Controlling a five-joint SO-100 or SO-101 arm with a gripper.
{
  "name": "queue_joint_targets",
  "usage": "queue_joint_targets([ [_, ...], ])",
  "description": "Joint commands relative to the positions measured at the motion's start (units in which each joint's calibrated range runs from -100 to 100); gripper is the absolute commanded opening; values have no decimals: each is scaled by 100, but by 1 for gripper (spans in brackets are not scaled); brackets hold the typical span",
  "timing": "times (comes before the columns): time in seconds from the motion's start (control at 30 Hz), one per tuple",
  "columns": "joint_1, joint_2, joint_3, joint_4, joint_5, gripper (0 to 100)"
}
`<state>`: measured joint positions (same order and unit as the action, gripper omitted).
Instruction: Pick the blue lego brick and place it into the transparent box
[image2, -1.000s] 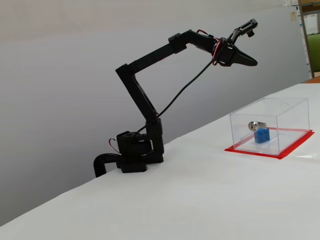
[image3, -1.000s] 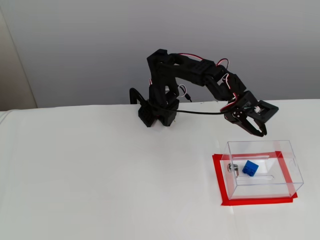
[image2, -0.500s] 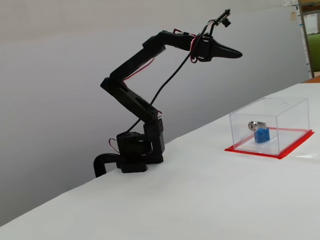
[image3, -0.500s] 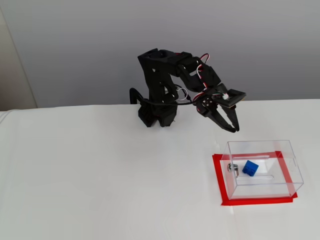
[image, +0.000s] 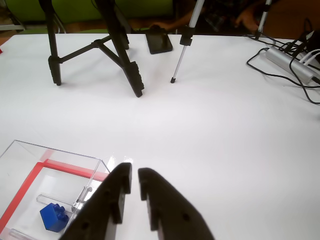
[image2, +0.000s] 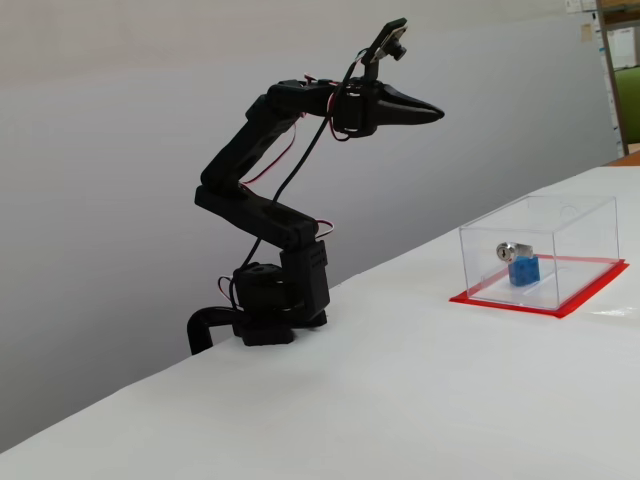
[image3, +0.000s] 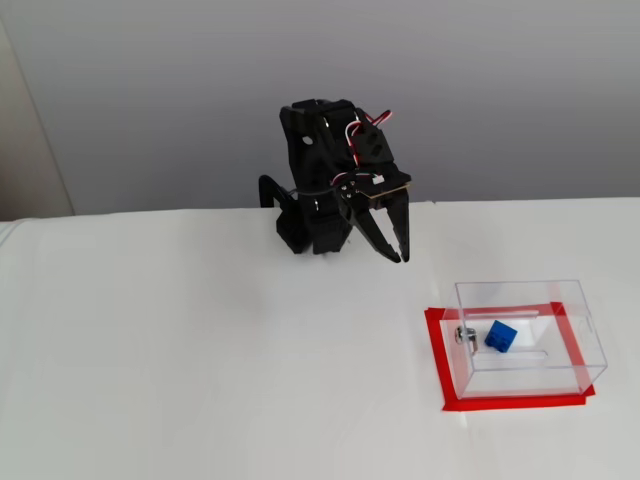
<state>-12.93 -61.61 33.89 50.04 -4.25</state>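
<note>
The blue lego brick (image: 53, 217) lies inside the transparent box (image: 55, 150), at the bottom left of the wrist view. It also shows inside the box in both fixed views (image2: 522, 269) (image3: 500, 335). The box (image2: 580, 215) (image3: 530, 290) stands within a red tape outline (image2: 500, 302) (image3: 433, 360). My gripper (image: 135, 172) is empty, its jaws together with only a thin slit between them. It is raised in the air, well above and apart from the box, in both fixed views (image2: 438, 115) (image3: 396, 255).
A small silver lock is fixed to the box's wall near the brick. In the wrist view, black tripod legs (image: 120, 50), a thin silver tripod leg (image: 180, 55), a dark phone (image: 159, 40) and a power strip with cables (image: 290, 62) stand at the table's far side.
</note>
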Motion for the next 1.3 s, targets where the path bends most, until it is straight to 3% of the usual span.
queue_joint_targets([
  [0.0,276,-292,146,-35,28,1],
  [0.87,2243,-3551,4504,-122,23,1],
  [1.27,2620,-3822,5770,-130,28,1],
])
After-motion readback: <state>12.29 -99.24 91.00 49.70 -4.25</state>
